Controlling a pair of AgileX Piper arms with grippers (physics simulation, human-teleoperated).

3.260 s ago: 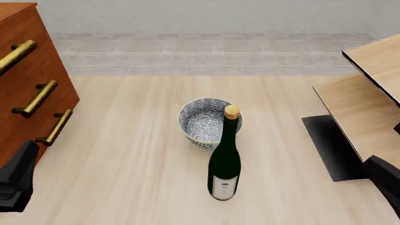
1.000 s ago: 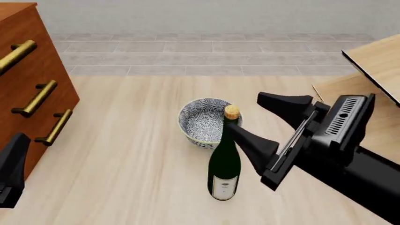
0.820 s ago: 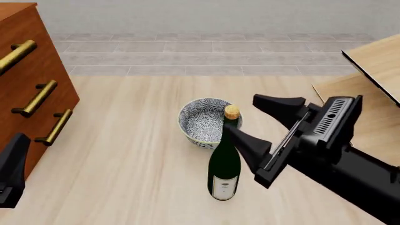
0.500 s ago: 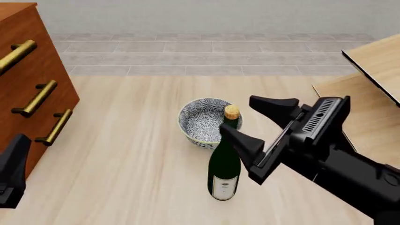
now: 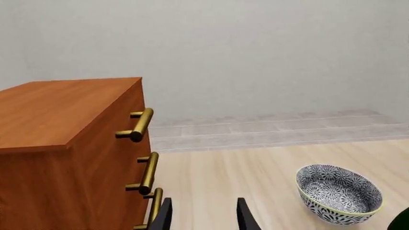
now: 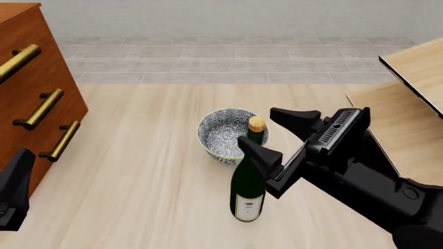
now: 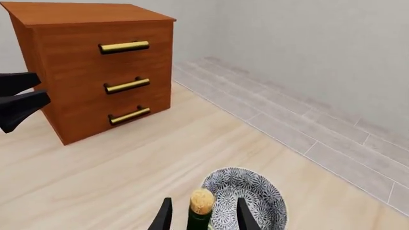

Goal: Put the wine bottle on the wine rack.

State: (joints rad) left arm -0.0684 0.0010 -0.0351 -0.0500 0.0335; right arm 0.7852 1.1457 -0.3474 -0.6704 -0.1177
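Note:
The wine bottle (image 6: 248, 182), dark green with a tan-gold cap and white label, stands upright on the table in front of the bowl. My right gripper (image 6: 268, 133) is open, with one finger on each side of the bottle's neck, not closed on it. In the right wrist view the capped neck (image 7: 202, 205) stands between the fingertips of the right gripper (image 7: 202, 218). The wine rack (image 6: 408, 111), pale slanted boards on a black base, stands at the right. My left gripper (image 6: 15, 179) is open and empty at the near left, beside the cabinet; it also shows in the left wrist view (image 5: 203, 218).
A blue-patterned bowl (image 6: 220, 136) sits just behind the bottle. A reddish-brown drawer cabinet (image 6: 35, 93) with brass handles stands at the left. Pale tiles run along the table's far side.
My right arm has come in from the right and moved left, bringing its open fingers around the bottle's neck. The bottle, the bowl and the left arm have stayed put.

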